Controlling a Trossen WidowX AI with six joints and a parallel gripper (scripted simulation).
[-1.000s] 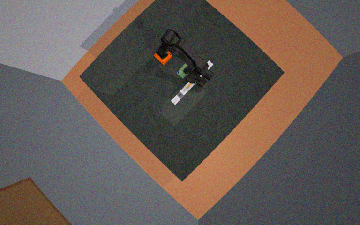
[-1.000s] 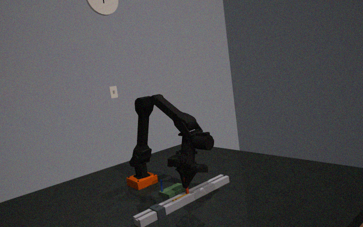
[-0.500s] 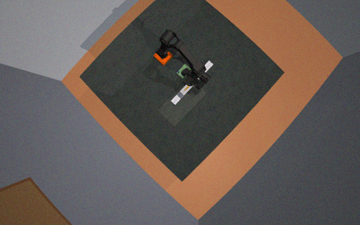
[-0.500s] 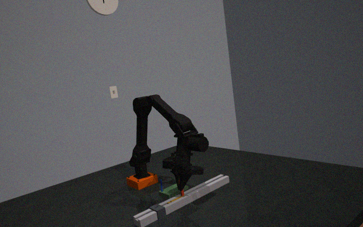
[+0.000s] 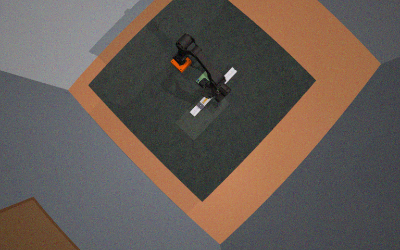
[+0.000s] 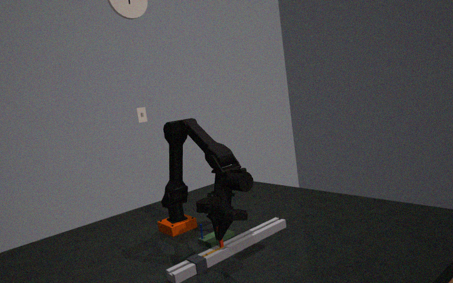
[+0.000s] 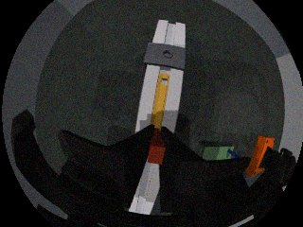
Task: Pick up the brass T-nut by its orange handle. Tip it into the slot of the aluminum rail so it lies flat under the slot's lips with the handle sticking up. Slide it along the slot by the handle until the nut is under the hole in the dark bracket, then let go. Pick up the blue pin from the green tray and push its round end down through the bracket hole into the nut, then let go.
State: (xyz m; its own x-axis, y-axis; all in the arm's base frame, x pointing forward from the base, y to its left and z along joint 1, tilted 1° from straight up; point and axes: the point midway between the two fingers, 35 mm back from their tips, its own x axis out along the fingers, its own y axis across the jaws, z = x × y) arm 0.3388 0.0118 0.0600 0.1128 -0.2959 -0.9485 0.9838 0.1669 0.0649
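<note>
Item, nearest in the exterior view: dark bracket point(image 5: 198, 107) point(image 6: 201, 265) point(image 7: 154, 54), set across the aluminum rail point(image 5: 230, 75) point(image 6: 271, 229) point(image 7: 146, 96). Item: brass T-nut point(image 5: 204, 100) point(image 6: 212, 252) point(image 7: 161, 96), lying along the slot, short of the bracket; we cannot tell whether it is fully under the lips. Item: orange handle point(image 6: 221, 243) point(image 7: 156, 154), upright, gripped by the pincer point(image 5: 212, 94) point(image 6: 219, 238) point(image 7: 158, 130). We judge the slide to be in hand or about to start; next we need a level push along the slot, then release under the hole. Item, beyond: green tray point(image 5: 202, 76) point(image 6: 207, 239) point(image 7: 218, 152), with the blue pin point(image 5: 198, 80) point(image 6: 201, 231) point(image 7: 233, 153) awaiting its turn. Views compared: the wrist view gives us the bracket hole and nut in line; the exterior shows the pin upright; from the top, the arm hides the handle
</note>
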